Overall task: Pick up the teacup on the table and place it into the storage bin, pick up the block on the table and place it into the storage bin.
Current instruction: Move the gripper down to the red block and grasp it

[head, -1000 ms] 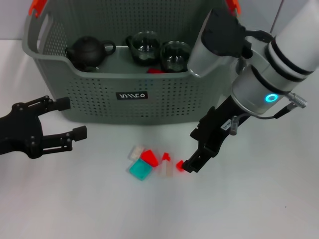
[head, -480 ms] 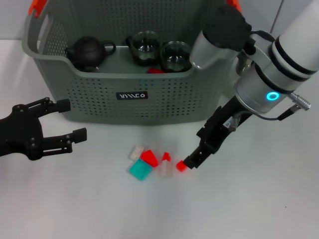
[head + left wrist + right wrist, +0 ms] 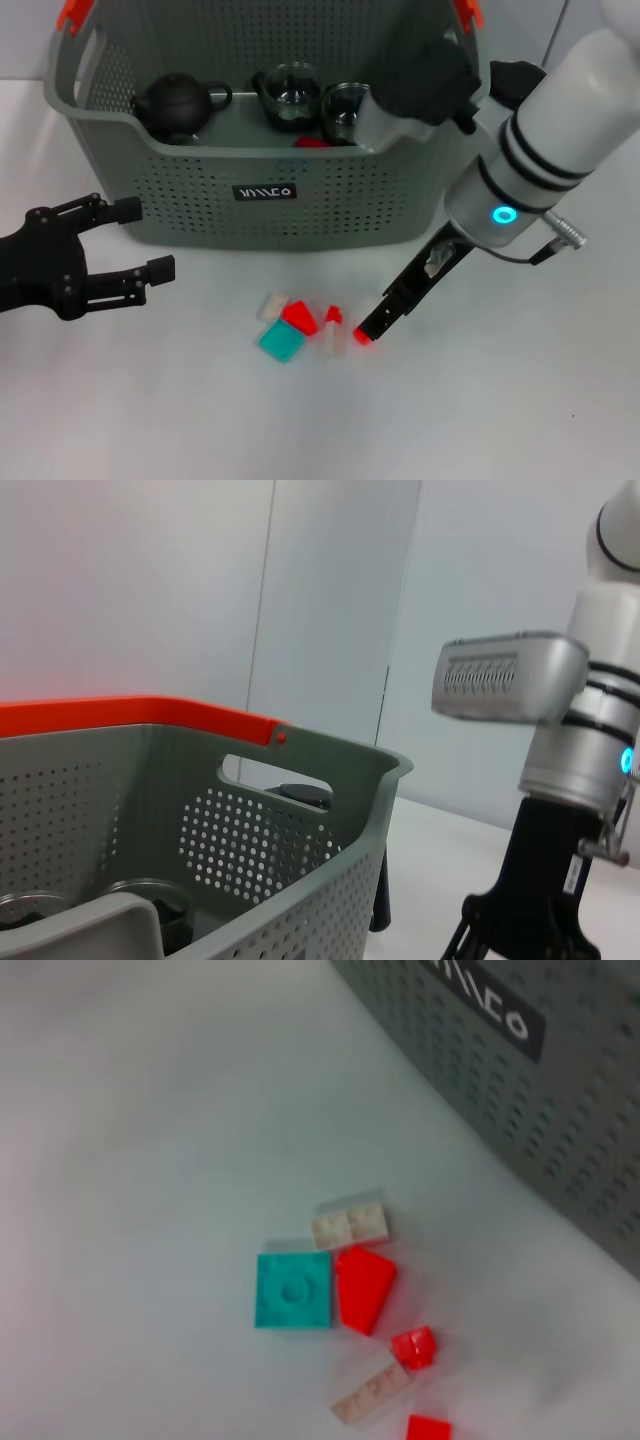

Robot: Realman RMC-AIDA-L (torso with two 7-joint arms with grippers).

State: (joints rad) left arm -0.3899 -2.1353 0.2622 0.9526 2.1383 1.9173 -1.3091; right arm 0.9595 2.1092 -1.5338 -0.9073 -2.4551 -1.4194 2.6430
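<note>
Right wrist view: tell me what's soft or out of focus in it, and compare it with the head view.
Right wrist view: the storage bin wall and its label look smeared, while the teal block and red blocks are only slightly soft. Head view: sharper overall; the bin's holes read cleanly, and the right hand casts only a faint shadow on the table.

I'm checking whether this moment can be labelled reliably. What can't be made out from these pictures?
- Right hand: in the head view its fingers overlap the small red block; whether they grip it cannot be told.
- Right wrist view: own fingers absent; that block is cut off by the edge.
- Storage bin: the right arm hides its right side.
- Left hand: open, idle left of the bin.
</note>
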